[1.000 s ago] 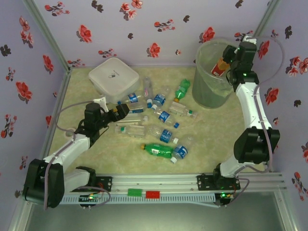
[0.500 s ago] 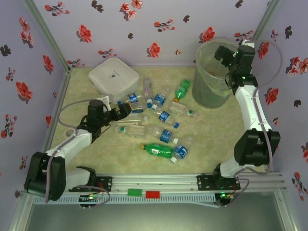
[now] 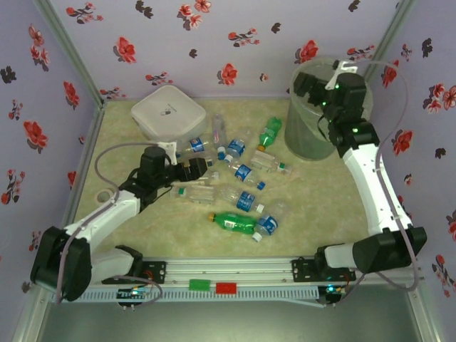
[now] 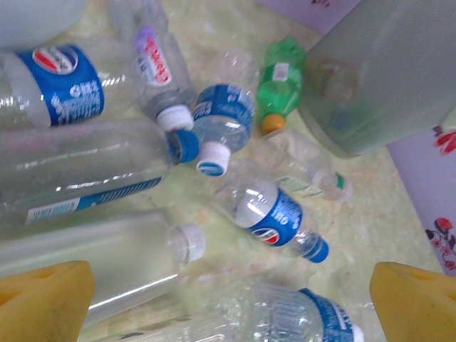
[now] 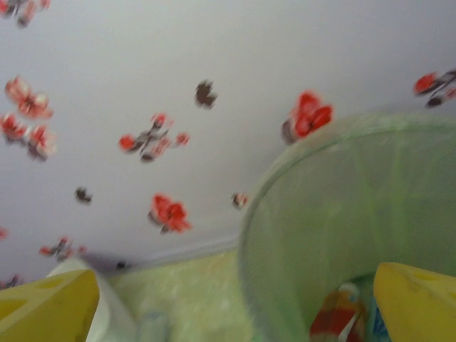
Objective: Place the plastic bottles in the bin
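Our left gripper point(image 3: 194, 169), jaws wide and empty, has advanced over the heap of clear, blue-labelled plastic bottles point(image 3: 242, 176). Our right gripper point(image 3: 308, 84) has let go: the red-orange plastic bottle point(image 5: 333, 319) now lies inside the tall translucent grey-green bin point(image 3: 306, 139).

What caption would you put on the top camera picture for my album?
Right hand open over the bin, left hand open at the scattered plastic bottles.

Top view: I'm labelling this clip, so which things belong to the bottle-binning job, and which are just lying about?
Job: plastic bottles, lying loose; bin, with a red-orange bottle inside.
Lying about: white square box; green block; red block.
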Robot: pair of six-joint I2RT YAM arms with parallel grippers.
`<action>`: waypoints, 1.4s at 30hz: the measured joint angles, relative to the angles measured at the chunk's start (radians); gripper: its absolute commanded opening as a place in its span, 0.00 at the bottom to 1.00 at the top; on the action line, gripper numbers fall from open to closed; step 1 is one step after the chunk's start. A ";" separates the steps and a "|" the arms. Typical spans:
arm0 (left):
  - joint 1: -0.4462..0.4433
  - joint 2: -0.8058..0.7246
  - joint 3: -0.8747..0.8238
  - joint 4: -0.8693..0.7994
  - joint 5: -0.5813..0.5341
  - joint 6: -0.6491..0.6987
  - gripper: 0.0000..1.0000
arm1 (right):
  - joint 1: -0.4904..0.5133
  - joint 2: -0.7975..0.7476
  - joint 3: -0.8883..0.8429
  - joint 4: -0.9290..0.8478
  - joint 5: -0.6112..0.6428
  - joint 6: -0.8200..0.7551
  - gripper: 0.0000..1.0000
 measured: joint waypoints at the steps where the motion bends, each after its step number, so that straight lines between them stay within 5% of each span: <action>1: 0.000 -0.031 -0.005 0.002 -0.008 0.000 1.00 | 0.034 -0.012 -0.021 -0.019 0.008 0.003 1.00; 12: 0.083 -0.196 -0.143 0.057 -0.061 -0.050 1.00 | 0.418 -0.074 -0.273 -0.270 0.146 0.212 1.00; 27: 0.129 -0.174 -0.199 0.068 -0.071 -0.096 1.00 | 0.748 -0.056 -0.524 -0.531 0.347 0.702 1.00; 42: 0.117 -0.093 -0.232 0.132 -0.068 -0.159 1.00 | 0.768 -0.271 -0.892 -0.373 0.319 0.972 0.86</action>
